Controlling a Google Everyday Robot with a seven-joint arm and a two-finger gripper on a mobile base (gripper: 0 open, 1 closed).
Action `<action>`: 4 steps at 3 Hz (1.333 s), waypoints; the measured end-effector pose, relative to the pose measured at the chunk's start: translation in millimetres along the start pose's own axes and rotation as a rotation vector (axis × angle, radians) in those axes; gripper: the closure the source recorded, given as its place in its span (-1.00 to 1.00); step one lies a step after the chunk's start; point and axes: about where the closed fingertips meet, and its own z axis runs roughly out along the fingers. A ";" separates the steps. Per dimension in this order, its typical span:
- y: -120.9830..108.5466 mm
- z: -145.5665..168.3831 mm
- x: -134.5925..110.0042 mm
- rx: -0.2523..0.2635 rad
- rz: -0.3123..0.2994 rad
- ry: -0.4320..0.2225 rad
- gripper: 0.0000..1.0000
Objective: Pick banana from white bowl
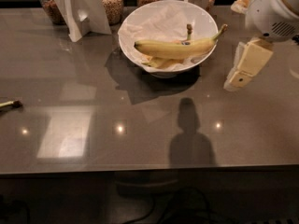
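Long curved yellow banana [175, 48]: lies across the large round glossy white bowl [203, 18], upper centre. My cream gripper [244, 68]: right edge, beside the bowl, above the grey table [93, 101]; grip state I cannot tell.

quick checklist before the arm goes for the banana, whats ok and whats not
1. Banana lies on top in the white bowl: ok.
2. Tool above the banana: not ok, it hangs right of the bowl, over the table.
3. Nothing between tool and bowl: ok.
4. Paler banana underneath stays put when lifting: cannot tell.
5. Glass jars stand behind the bowl, off the approach: ok.
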 end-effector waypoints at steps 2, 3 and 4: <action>-47.6 33.7 -22.2 0.018 -0.027 -0.029 -0.64; -65.2 49.6 -31.9 0.009 -0.038 -0.030 -0.42; -74.1 62.9 -46.9 -0.008 -0.058 -0.038 -0.34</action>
